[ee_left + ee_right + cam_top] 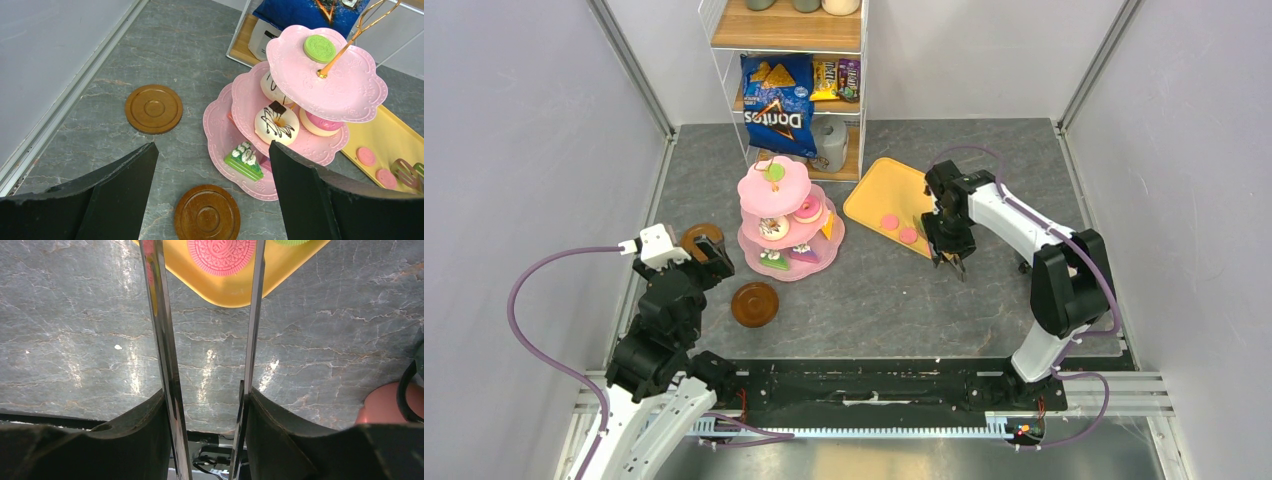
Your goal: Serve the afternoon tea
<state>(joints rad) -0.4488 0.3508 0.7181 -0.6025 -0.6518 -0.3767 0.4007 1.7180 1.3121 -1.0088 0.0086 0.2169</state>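
Grey marble-look table (884, 300), plain white walls (524, 120). Left gripper (211, 146) gapes wide with nothing in it, right gripper (205, 392) pinches tongs (165, 350).

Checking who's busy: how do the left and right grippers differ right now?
The left gripper is open and empty; the right gripper is shut on the metal tongs. The left hangs by a brown saucer, the right at the edge of the yellow tray. Both are black.

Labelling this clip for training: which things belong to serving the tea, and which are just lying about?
Job: stand, saucers, pink macarons, tray, tongs (tool in right gripper).
Lying about: Doritos bag, shelf.
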